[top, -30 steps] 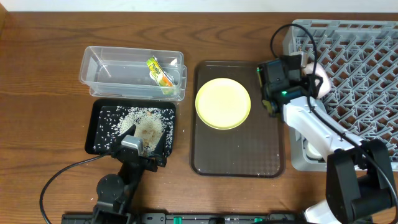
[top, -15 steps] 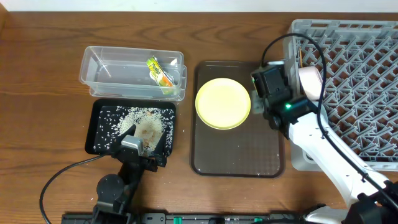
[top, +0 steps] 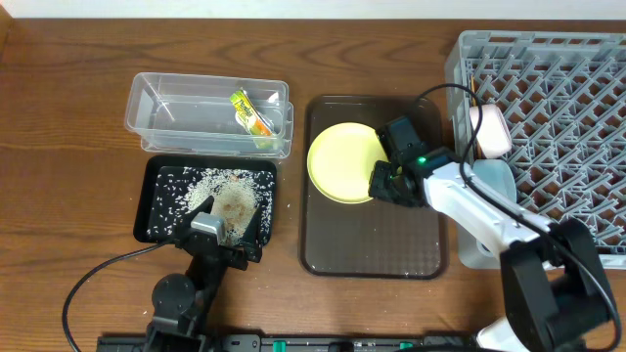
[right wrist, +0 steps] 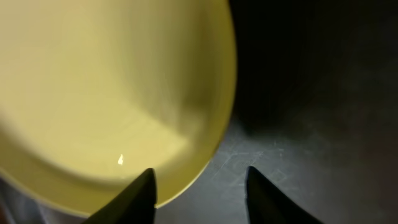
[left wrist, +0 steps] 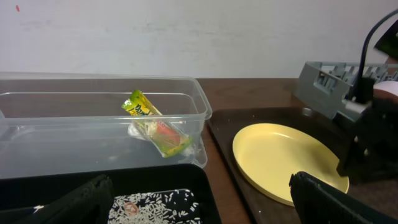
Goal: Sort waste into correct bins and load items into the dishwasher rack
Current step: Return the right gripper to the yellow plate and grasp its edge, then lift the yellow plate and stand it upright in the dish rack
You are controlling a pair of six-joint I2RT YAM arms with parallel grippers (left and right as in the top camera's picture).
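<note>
The round yellow plate [top: 347, 161] lies on the brown tray [top: 372, 240]; it also shows in the left wrist view [left wrist: 280, 158] and the right wrist view [right wrist: 112, 93]. My right gripper [top: 383, 182] is open and empty, its fingers [right wrist: 199, 186] straddling the plate's right rim just above the tray. The snack wrapper [top: 249, 112] lies in the clear tub [top: 161, 117], also seen in the left wrist view [left wrist: 155, 124]. Rice [top: 210, 191] covers part of the black tray [top: 156, 225]. My left gripper [top: 223, 233] is open over the black tray's front edge. A white cup [top: 489, 129] and a light blue bowl [top: 486, 181] sit at the grey rack's [top: 558, 108] left side.
The rack stands at the right, its left wall close to my right arm. Bare wooden table [top: 59, 176] lies at the left. A cable [top: 445, 93] arcs over the rack's left corner.
My right gripper has moved left and down from the rack's edge to the plate's right rim, leaving the white cup in the rack. The left arm has not moved.
</note>
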